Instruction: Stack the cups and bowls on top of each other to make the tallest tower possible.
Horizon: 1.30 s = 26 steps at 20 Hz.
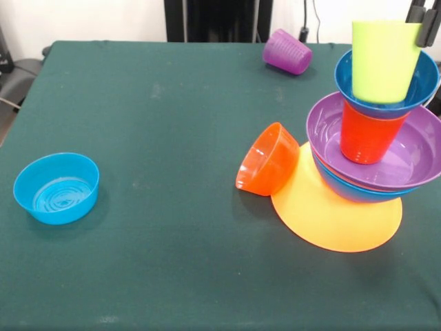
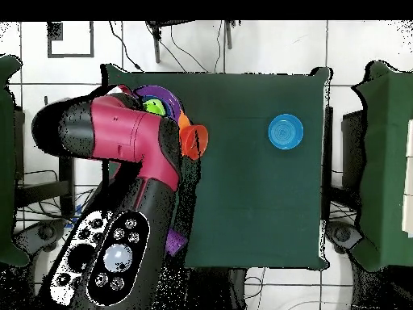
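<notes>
The tower stands at the right of the front view: an upturned orange-yellow bowl (image 1: 331,224), a blue bowl (image 1: 348,191), a purple bowl (image 1: 413,162), an orange cup (image 1: 365,138), a dark blue bowl (image 1: 422,84) and a lime green cup (image 1: 382,58) on top. My gripper (image 1: 428,24) shows only at the top right edge, against the lime cup's right rim. A small orange bowl (image 1: 267,160) lies on its side against the orange-yellow bowl. A purple cup (image 1: 287,51) lies on its side at the far edge. A light blue bowl (image 1: 56,187) sits at the left. The yellow cup is out of view.
The green table (image 1: 172,124) runs to its right edge just past the tower. In the overhead view my arm (image 2: 129,137) covers most of the tower; the purple bowl (image 2: 165,98), the orange bowl (image 2: 194,140) and the light blue bowl (image 2: 285,131) show.
</notes>
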Available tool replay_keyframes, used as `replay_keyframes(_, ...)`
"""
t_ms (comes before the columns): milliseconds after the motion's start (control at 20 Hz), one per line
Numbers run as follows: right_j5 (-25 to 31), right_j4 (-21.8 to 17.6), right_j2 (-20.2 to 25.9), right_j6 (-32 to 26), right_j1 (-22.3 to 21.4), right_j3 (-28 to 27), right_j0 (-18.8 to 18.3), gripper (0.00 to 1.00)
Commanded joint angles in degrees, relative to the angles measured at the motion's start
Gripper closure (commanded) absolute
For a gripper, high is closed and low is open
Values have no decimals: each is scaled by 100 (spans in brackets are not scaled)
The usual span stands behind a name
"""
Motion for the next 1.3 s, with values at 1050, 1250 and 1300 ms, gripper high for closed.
replay_keyframes(1050, -356, 291, 455, 1191, 369, 638, 140, 100)
replay_keyframes(1250, -301, 318, 444, 1172, 386, 611, 131, 100)
replay_keyframes(1300, -294, 319, 441, 1168, 388, 607, 130, 100)
